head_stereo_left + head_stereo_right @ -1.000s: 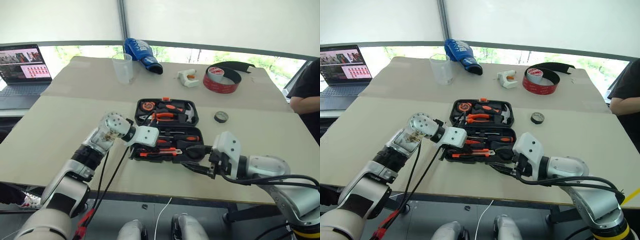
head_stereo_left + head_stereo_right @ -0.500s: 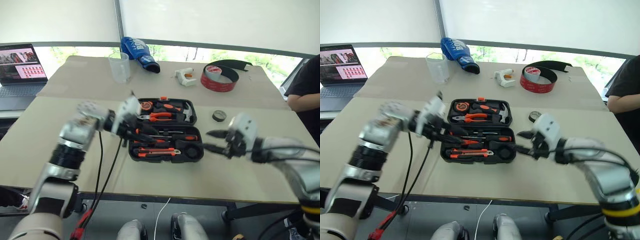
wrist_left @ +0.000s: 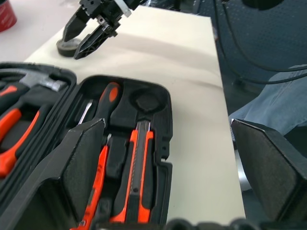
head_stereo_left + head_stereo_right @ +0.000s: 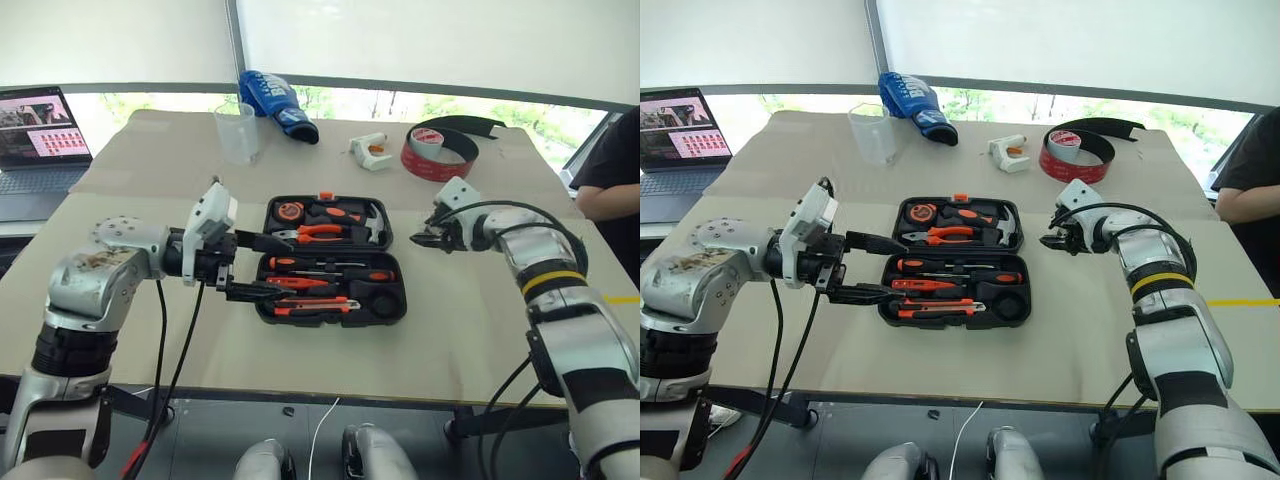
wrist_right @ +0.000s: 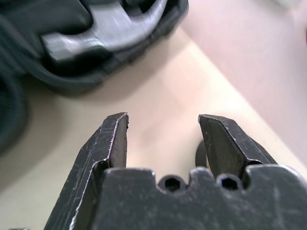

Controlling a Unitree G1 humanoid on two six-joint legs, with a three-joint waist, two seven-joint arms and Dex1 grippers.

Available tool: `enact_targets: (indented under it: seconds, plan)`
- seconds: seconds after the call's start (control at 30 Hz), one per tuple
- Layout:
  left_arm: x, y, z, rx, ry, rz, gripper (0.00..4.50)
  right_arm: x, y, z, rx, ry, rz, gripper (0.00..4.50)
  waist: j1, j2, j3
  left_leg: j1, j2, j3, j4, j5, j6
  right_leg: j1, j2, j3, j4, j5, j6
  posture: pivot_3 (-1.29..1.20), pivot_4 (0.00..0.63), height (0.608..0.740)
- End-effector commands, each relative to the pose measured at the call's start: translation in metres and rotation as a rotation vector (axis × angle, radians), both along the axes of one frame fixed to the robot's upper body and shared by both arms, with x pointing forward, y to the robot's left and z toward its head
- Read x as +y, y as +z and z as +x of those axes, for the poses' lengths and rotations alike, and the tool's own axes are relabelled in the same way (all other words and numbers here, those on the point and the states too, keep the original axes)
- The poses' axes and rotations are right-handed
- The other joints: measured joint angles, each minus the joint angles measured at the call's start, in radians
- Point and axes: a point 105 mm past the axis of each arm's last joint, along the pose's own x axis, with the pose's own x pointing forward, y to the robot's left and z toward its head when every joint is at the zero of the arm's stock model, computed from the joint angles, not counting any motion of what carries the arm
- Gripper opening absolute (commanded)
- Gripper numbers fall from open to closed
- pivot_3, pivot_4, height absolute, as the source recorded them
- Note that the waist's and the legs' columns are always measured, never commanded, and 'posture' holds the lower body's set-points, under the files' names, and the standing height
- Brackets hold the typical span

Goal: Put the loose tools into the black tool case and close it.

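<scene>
The black tool case [image 4: 392, 310] lies open mid-table. Its near half holds orange-and-black screwdrivers [image 4: 330, 275] and a utility knife [image 4: 318, 304], beside an empty round slot [image 4: 383, 297]. Pliers [image 4: 322, 235] and a hammer sit in the far half. My left gripper [image 4: 283, 267] hovers open and empty over the case's left end. My right gripper [image 4: 425, 240] is open to the right of the case. In the left wrist view its fingertips [image 3: 79, 51] are at the small black tape roll [image 3: 62, 48]; I cannot tell whether they touch it.
At the back stand a big red-and-grey tape roll [image 4: 438, 155], a clear cup [image 4: 240, 133], a blue bag [image 4: 275, 100] and a small white-and-orange item [image 4: 370, 150]. A laptop [image 4: 40, 130] sits far left. A person's arm [image 4: 610, 190] rests at the right edge.
My left gripper has opened and drawn back up and to the left from the case. My right arm has swung from the case's front out to the right, to the small tape roll.
</scene>
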Motion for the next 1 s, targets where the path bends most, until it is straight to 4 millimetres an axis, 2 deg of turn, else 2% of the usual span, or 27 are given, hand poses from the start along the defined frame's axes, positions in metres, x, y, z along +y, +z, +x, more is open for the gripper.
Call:
enact_targets:
  seconds: [0.03, 0.07, 0.13, 0.23, 0.27, 0.37, 0.6, 0.7, 0.9, 1.0]
  plan:
    - [0.006, 0.004, -0.005, -0.068, 0.01, 0.034, 4.5, -0.005, 0.006, 0.004, -0.003, -0.034, 0.0, 3.3, -0.005, 0.001, 0.001, 0.0, 0.0, 0.0, -0.001, 0.0, 0.0, 0.0, 0.0, 0.0, 0.0, 0.0, 0.0, 0.0, 0.15, 0.73]
    - [0.007, 0.003, -0.005, -0.073, 0.017, 0.037, 4.5, -0.004, 0.003, 0.005, 0.006, -0.047, 0.005, 3.3, -0.007, 0.002, 0.001, 0.0, 0.0, 0.001, -0.001, 0.0, -0.001, 0.0, 0.0, 0.0, 0.0, 0.0, 0.0, 0.0, 0.15, 0.73]
    - [0.008, 0.003, -0.005, -0.081, 0.028, 0.039, 4.5, -0.005, 0.001, 0.007, 0.007, -0.079, 0.008, 2.29, -0.011, 0.003, 0.002, 0.0, 0.0, 0.0, -0.003, 0.001, -0.002, -0.001, -0.001, 0.0, 0.0, 0.0, 0.0, 0.0, 0.15, 0.73]
    - [0.008, 0.003, -0.005, -0.086, 0.031, 0.043, 4.5, -0.003, 0.001, 0.009, -0.002, -0.099, 0.023, 1.31, -0.019, 0.005, 0.003, 0.001, 0.0, 0.002, -0.004, 0.003, -0.005, -0.001, -0.002, -0.001, 0.002, 0.0, -0.001, 0.0, 0.15, 0.73]
    - [0.008, 0.002, -0.005, -0.089, 0.032, 0.048, 4.5, -0.003, 0.0, 0.009, -0.002, -0.1, 0.026, 1.1, -0.02, 0.005, 0.003, 0.001, 0.0, 0.003, -0.004, 0.003, -0.006, -0.002, -0.004, -0.001, 0.006, -0.001, -0.001, 0.0, 0.15, 0.73]
    - [0.008, 0.001, -0.005, -0.093, 0.032, 0.055, 4.5, -0.002, 0.002, 0.011, -0.018, -0.107, 0.03, 0.03, -0.024, 0.005, 0.003, 0.001, -0.001, 0.004, -0.003, 0.004, -0.007, -0.003, -0.007, 0.0, 0.011, -0.001, -0.003, 0.0, 0.15, 0.73]
    - [0.009, 0.003, -0.001, -0.103, 0.033, 0.06, 4.5, 0.0, 0.023, 0.013, -0.066, -0.071, 0.032, 0.03, -0.031, 0.006, 0.004, 0.002, -0.001, 0.004, -0.003, 0.006, -0.008, -0.005, -0.009, 0.001, 0.014, -0.002, -0.004, 0.0, 0.15, 0.73]
    - [0.008, 0.003, 0.002, -0.112, 0.032, 0.065, 4.5, -0.006, 0.026, 0.015, -0.087, -0.108, 0.018, 0.79, -0.03, 0.007, 0.004, 0.002, 0.0, 0.004, -0.003, 0.006, -0.008, -0.005, -0.009, 0.0, 0.014, -0.003, -0.005, 0.0, 0.15, 0.73]
    - [0.008, 0.004, 0.004, -0.121, 0.028, 0.068, 4.5, -0.011, 0.019, 0.017, -0.09, -0.147, -0.042, 2.84, -0.03, 0.007, 0.004, 0.001, -0.001, 0.004, -0.003, 0.006, -0.008, -0.005, -0.009, 0.001, 0.014, -0.003, -0.005, 0.0, 0.15, 0.73]
    - [0.008, 0.004, 0.004, -0.123, 0.029, 0.07, 4.5, -0.011, 0.015, 0.017, -0.089, -0.168, -0.046, 2.84, -0.03, 0.007, 0.004, 0.001, -0.001, 0.004, -0.003, 0.006, -0.008, -0.005, -0.009, 0.001, 0.014, -0.003, -0.005, 0.0, 0.15, 0.73]
